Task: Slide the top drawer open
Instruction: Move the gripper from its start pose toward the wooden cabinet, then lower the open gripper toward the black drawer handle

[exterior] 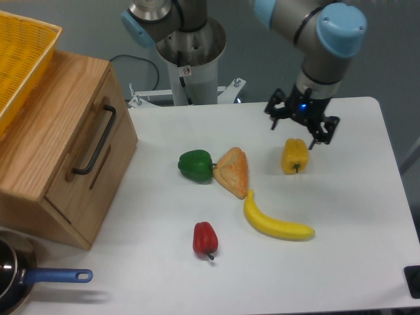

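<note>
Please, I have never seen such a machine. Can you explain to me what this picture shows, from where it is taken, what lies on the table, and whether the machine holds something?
The grey and blue machine is a robot arm. Its gripper has two jaws, which stand apart and hold nothing. It hangs above the white table, just over a yellow bell pepper. One fixed camera looks down at the table from the front.

On the table lie a green bell pepper, a croissant-like pastry, a banana and a red bell pepper. At the left stands a wooden cabinet; its top drawer has a black bar handle and looks closed. A yellow basket sits on top. A pan with a blue handle shows at the bottom left.
</note>
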